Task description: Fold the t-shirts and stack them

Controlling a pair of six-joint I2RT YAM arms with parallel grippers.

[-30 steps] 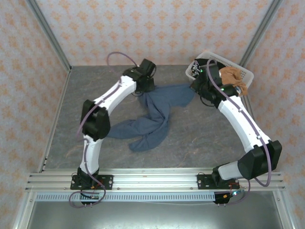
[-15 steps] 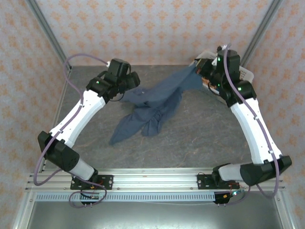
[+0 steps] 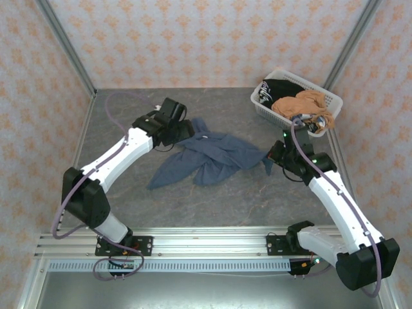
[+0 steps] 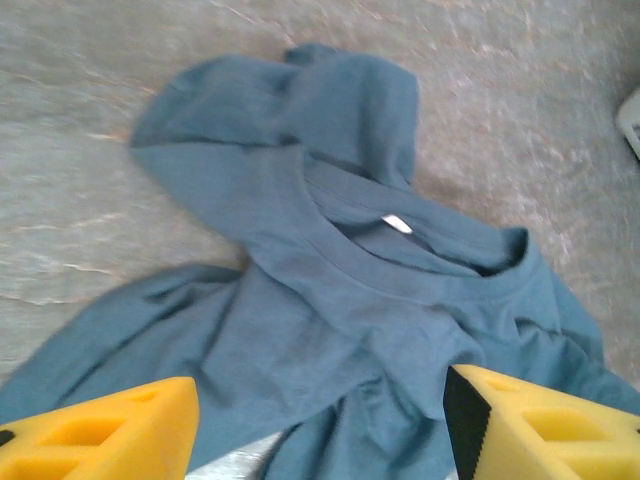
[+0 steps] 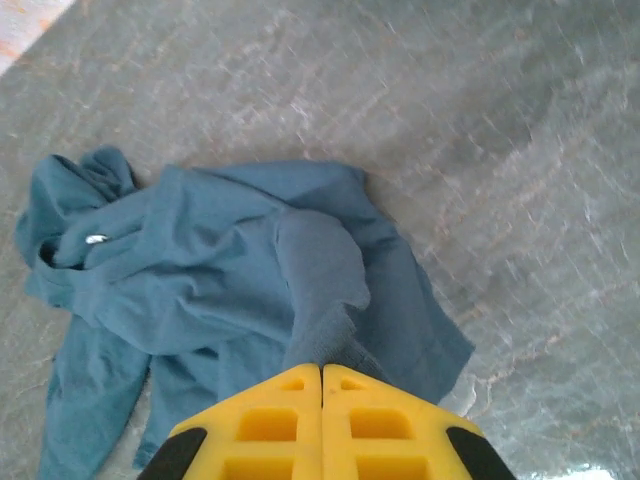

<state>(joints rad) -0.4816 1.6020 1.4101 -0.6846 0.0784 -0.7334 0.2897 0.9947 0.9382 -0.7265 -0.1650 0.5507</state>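
Observation:
The slate-blue t-shirt point(image 3: 212, 158) lies crumpled on the grey table, collar and white label facing up point(image 4: 340, 290). My left gripper point(image 3: 182, 132) hovers open over its collar end, the yellow fingers point(image 4: 120, 435) spread wide above the cloth with nothing between them. My right gripper point(image 3: 273, 154) is shut on the shirt's right edge, and a fold of blue cloth point(image 5: 220, 270) runs up into its closed tips point(image 5: 321, 372). The black printed t-shirt point(image 3: 277, 88) and the orange-tan t-shirt point(image 3: 302, 106) sit heaped in the basket.
The white lattice basket point(image 3: 257, 98) stands at the back right corner, close behind the right arm. Patterned walls and metal posts enclose the table on three sides. Bare grey tabletop lies left of and in front of the shirt.
The blue shirt, held stretched in the air between both grippers, now lies on the table. The left gripper has let go and opened. The right gripper came down and nearer, still holding cloth.

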